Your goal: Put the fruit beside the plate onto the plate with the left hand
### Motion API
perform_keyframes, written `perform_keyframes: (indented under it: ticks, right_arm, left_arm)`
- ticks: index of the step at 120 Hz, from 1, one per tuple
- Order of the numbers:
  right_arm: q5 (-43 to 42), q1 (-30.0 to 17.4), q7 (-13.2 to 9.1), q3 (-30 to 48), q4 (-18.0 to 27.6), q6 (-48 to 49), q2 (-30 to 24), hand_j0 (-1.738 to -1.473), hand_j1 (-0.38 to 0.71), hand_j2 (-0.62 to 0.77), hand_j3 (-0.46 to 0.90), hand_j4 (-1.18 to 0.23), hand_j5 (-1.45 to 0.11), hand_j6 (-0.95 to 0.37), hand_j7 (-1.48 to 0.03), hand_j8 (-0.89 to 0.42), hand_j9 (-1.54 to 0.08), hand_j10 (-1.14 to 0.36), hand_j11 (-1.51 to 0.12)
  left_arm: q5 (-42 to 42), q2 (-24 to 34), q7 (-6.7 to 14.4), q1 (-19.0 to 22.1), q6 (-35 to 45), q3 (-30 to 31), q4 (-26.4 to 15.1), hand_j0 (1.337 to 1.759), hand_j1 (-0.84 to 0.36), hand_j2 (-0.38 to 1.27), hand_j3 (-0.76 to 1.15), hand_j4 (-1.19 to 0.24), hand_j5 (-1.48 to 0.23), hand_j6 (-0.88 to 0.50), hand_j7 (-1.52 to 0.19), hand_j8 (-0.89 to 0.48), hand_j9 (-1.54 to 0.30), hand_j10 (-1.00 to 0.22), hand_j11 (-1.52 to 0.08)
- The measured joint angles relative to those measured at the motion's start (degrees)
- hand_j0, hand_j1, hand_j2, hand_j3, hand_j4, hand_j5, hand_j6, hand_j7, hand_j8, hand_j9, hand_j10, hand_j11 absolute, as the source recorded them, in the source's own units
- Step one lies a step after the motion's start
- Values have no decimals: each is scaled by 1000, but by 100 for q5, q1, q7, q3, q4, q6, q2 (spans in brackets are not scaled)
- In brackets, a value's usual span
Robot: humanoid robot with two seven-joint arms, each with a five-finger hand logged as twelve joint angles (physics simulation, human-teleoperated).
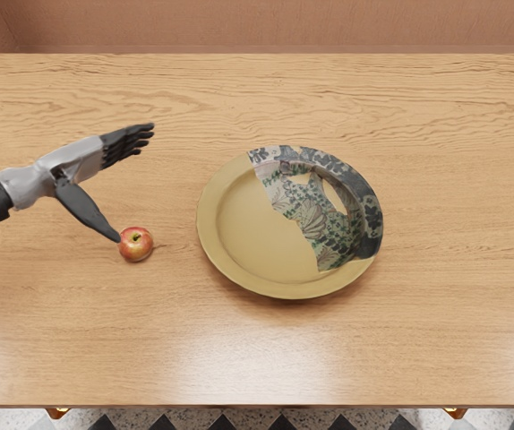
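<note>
One broad wooden table fills nearly the whole view, its top a warm, light brown with long grain lines running side to side and a soft sheen near the front edge. Behind it stands a plain reddish-brown wall.

Right of centre on the table lies the plate, round and shallow with a raised rim. It is a matt mustard colour, and its right side carries a curved band of grey-green leaf and flower pattern. Nothing lies on it.

The left hand comes in from the left edge on a grey and black arm, with pale grey casing over the back of the hand and dark segmented digits. It is open and holds nothing. The four fingers are stretched out straight and close together, pointing right. The thumb is splayed away from them, slanting down and to the right. Its tip meets the upper left edge of the apple, though true contact cannot be judged.

The apple is small, round and red with a yellowish patch on top. It sits upright on the table left of the plate, near the rim but clear of it.
</note>
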Motion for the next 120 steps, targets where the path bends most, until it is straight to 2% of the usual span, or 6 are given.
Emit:
perform_keyframes:
  ticks: [29, 45, 54, 81, 101, 120]
  right_arm:
    - [1, -13, 21, 0, -9, -1, 0, -1658, -349, 0, 0, 0, 0, -1, 0, 0, 0, 0, 0]
    - [0, -16, 22, 0, -13, -1, 0, -1658, -349, 0, 0, 0, 0, -1, 0, 0, 0, 0, 0]
    - [0, -17, 22, 0, -14, -1, 0, -1658, -349, 0, 0, 0, 0, -1, 0, 0, 0, 0, 0]
    - [0, -17, 22, 0, -14, 0, 0, -1658, -349, 0, 0, 0, 0, -1, 0, 0, 0, 0, 0]
    - [0, -17, 22, -1, -14, 0, 0, -1658, -349, 0, 0, 0, 0, -1, 0, 0, 0, 0, 0]
    - [0, -17, 23, 0, -14, -1, 0, -1658, -349, 0, 0, 0, 0, -1, 0, 0, 0, 0, 0]
  left_arm:
    - [215, -91, 0, 2, 12, 12, -179, 1658, 333, 8, 0, -19, -21, -20, -21, -20, -21, -18, -21]
    - [793, -454, 0, -211, 24, 68, 228, 1658, 334, 8, 0, -19, -21, -20, -21, -20, -21, -18, -21]
    - [1336, -471, 0, -753, 338, 464, 384, 1658, 333, 7, 0, -19, -21, -20, -21, -19, -21, -18, -20]
    - [2164, -463, 0, -1276, 1052, 1787, 331, 1658, 333, 7, 0, -20, -21, -21, -21, -20, -20, -19, -20]
    - [2258, -437, 0, -1486, 1167, 2062, 59, 1658, 334, 7, 0, -21, -21, -22, -21, -21, -21, -20, -20]
    - [2735, -602, 0, -1697, 1193, 2116, 166, 1658, 333, 7, 0, -20, -21, -22, -21, -21, -21, -19, -20]
